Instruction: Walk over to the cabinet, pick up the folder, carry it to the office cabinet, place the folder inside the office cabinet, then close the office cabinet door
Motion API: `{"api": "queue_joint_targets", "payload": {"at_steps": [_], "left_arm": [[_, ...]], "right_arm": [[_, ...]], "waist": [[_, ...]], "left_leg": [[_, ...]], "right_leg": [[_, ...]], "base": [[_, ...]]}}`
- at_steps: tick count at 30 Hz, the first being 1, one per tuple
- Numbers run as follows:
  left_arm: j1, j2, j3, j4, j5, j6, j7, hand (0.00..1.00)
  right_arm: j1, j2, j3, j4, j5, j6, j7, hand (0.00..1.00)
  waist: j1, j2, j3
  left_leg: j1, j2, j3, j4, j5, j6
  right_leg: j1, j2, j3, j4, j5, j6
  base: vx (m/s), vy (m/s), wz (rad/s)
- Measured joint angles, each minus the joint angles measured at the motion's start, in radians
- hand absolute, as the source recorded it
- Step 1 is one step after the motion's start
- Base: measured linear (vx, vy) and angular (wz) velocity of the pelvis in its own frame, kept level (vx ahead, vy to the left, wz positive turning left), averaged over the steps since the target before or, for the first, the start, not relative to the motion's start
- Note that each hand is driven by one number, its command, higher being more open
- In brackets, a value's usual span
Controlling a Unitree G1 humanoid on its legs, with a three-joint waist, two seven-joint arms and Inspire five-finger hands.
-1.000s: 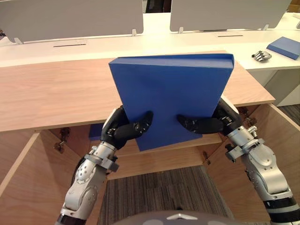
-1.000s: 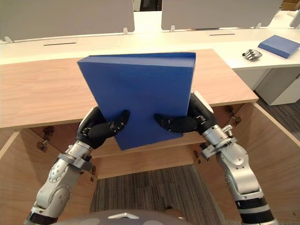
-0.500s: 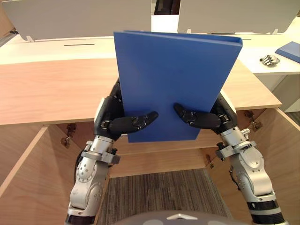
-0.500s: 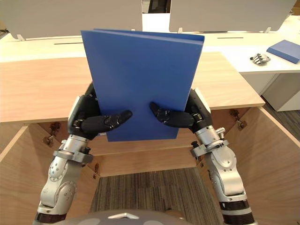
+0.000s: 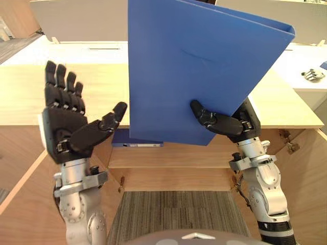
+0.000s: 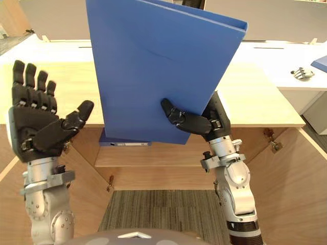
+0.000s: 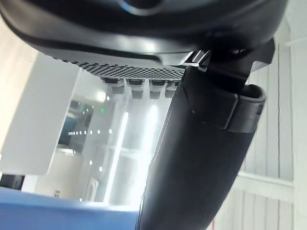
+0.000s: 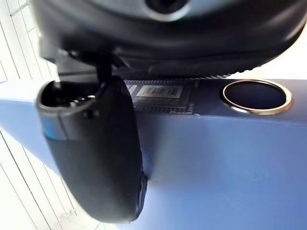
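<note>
A large blue folder (image 5: 194, 66) stands upright and raised in front of me, above the wooden cabinet's top (image 5: 20, 97). My right hand (image 5: 232, 125) is shut on its lower right part, thumb across the near face and fingers behind. The right wrist view shows that thumb (image 8: 96, 153) pressed on the blue cover beside a metal-rimmed hole (image 8: 256, 96). My left hand (image 5: 64, 127) is open and raised to the left of the folder, palm facing me, clear of it. Another blue folder (image 5: 137, 139) lies on the shelf inside the open cabinet.
The cabinet's doors stand open at the left (image 5: 20, 204) and right (image 5: 306, 178). Striped carpet (image 5: 173, 214) lies below. White desks with divider panels run behind, and a spare silver hand (image 5: 312, 74) rests on the right one.
My left hand has let go of the folder and swung out to the left, fingers spread. The folder has risen and tilted, held by the right hand alone. The camera has shifted.
</note>
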Motion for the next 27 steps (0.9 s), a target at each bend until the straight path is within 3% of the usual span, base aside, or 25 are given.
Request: {"api": "queue_joint_targets", "payload": {"at_steps": [11,27], "left_arm": [[0.103,-0.052,0.033,0.073,0.064,0.021,0.012,1.0],[0.111,-0.053,0.012,0.535,0.284,0.11,0.036,1.0]], "right_arm": [[0.003,0.004,0.001,-0.001,0.0,0.0,-0.008,0.0],[0.003,-0.009,0.024,-0.007,0.013,0.001,-0.012,0.0]], "waist": [[0.031,0.004,0.008],[0.034,-0.004,0.012]], "left_leg": [[-0.012,0.0,-0.067,0.0,0.012,-0.006],[-0.028,0.0,-0.062,0.0,0.014,-0.008]], "right_leg": [[0.024,-0.001,-0.059,0.002,-0.013,-0.002],[-0.001,-0.002,-0.051,0.009,-0.031,-0.004]], "base": [[-0.01,-0.045,0.19],[-0.02,-0.034,-0.01]]}}
